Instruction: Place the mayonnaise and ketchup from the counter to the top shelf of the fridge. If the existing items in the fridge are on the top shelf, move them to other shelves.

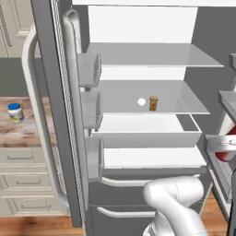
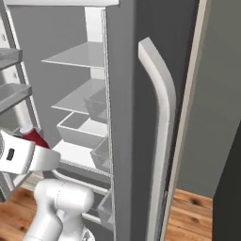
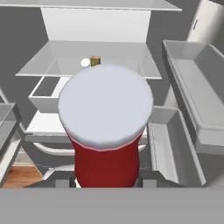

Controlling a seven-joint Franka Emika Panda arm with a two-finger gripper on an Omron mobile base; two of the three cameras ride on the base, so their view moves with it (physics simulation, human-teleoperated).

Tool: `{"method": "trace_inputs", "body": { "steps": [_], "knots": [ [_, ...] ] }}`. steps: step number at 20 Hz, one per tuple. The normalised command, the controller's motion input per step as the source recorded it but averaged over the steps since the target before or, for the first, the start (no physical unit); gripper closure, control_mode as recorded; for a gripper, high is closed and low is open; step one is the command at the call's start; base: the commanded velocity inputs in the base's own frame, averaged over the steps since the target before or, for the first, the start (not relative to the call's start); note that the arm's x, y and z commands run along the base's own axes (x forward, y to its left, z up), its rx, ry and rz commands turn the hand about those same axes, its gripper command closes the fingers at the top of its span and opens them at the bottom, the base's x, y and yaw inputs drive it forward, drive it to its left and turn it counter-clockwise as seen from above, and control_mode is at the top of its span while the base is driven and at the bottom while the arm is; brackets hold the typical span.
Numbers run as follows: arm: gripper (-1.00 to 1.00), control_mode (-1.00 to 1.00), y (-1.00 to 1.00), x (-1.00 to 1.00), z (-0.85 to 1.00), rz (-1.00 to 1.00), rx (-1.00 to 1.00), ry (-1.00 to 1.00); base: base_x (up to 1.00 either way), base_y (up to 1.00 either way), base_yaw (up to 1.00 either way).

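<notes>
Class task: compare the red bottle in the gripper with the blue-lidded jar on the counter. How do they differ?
The red bottle is held by the gripper at the open fridge; the jar stands alone on the stone counter. The bottle's body is red; the jar's is pale with a yellow label. Both are upright; the bottle's cap is white, the jar's blue.

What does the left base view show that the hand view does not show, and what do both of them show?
Left base view: the mayonnaise jar standing on the stone counter, left of the open fridge door.

Hand view: the wide white cap of the red ketchup bottle, close to the camera, held by the gripper.

Both: the fridge shelves, the small brown jar and the white ball on the middle shelf; top shelf bare.
</notes>
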Motion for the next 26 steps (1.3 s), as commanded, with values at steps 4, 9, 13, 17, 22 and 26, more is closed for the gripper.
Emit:
{"method": "trace_inputs", "body": {
  "steps": [4,9,13,17,22,26],
  "knots": [
    [1.00,1.00,0.00,0.00,0.00,0.00,0.00,0.00,0.18,0.41,0.00],
    [1.00,1.00,0.00,0.00,0.00,0.00,0.00,0.00,0.43,0.18,0.00],
    [1.00,1.00,0.00,0.00,0.00,0.00,0.00,0.00,0.88,0.00,-0.02],
    [1.00,-1.00,0.00,0.97,0.55,-0.07,0.01,-0.05,0.00,0.00,0.00],
    [1.00,-1.00,0.00,0.49,0.97,-0.03,0.06,-0.33,0.00,0.00,0.00],
    [1.00,-1.00,0.00,0.91,0.48,-0.03,0.01,-0.23,0.00,0.00,0.00]
  ]
}}
